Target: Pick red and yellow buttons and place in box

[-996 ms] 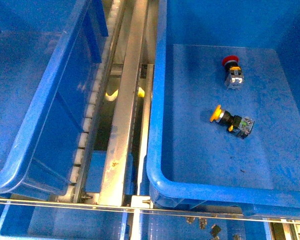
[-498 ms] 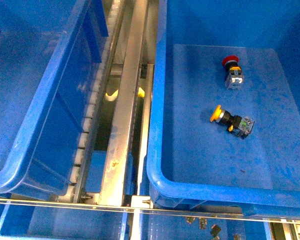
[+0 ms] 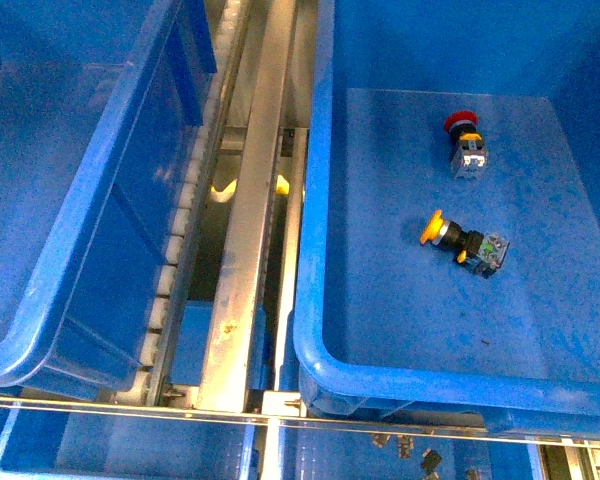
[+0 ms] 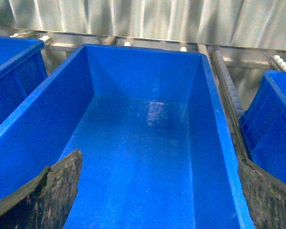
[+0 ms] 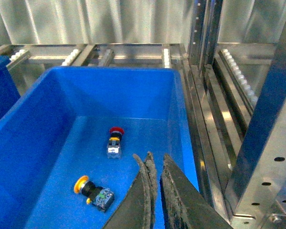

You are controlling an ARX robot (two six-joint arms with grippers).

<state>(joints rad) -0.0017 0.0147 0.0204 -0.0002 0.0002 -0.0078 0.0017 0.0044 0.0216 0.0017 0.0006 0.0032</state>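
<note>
The front view is showing no arm, only the box (image 3: 325,330) at right with the red button (image 3: 465,140) and yellow button (image 3: 460,240) lying apart on its floor, open blue floor all around them, both well clear of the rim. The right wrist view is adding the right end effector (image 5: 156,164), fingers nearly touching and holding nothing, above the box. The left end effector (image 4: 157,191) is standing wide open over a second bin (image 4: 214,95)
</note>
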